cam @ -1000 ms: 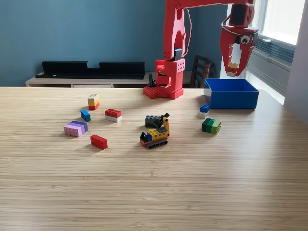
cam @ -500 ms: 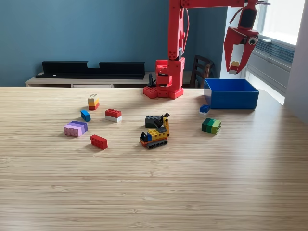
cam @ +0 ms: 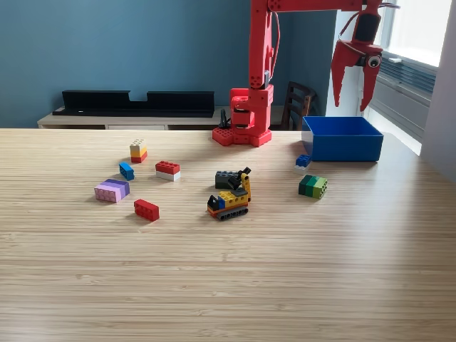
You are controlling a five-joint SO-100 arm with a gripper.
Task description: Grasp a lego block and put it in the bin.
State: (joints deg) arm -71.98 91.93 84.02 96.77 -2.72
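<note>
Gone from the red gripper (cam: pixel 353 96) is the yellow block it held; jaws now spread empty above the blue bin (cam: pixel 342 139); loose lego blocks (cam: pixel 146 209) scattered across the wooden table (cam: pixel 228 285).

A light wooden table (cam: pixel 228 285) with a fine horizontal grain fills the room's foreground, toys scattered across its far half. At the exterior view's left sit a yellow-topped stacked block (cam: pixel 138 150), a small blue brick (cam: pixel 127 171), a red-and-white brick (cam: pixel 168 170), a lilac-and-purple block (cam: pixel 112 190) and a lone red brick (cam: pixel 146 209). Near the middle stands a yellow toy digger (cam: pixel 231 198), a dark block (cam: pixel 226 179) just behind it. Toward the right lie a green block (cam: pixel 313 186) and a small blue-and-white brick (cam: pixel 303 163), the latter just beside the blue bin (cam: pixel 341 147). The arm's red base (cam: pixel 243 132) rests at the table's far edge.
</note>
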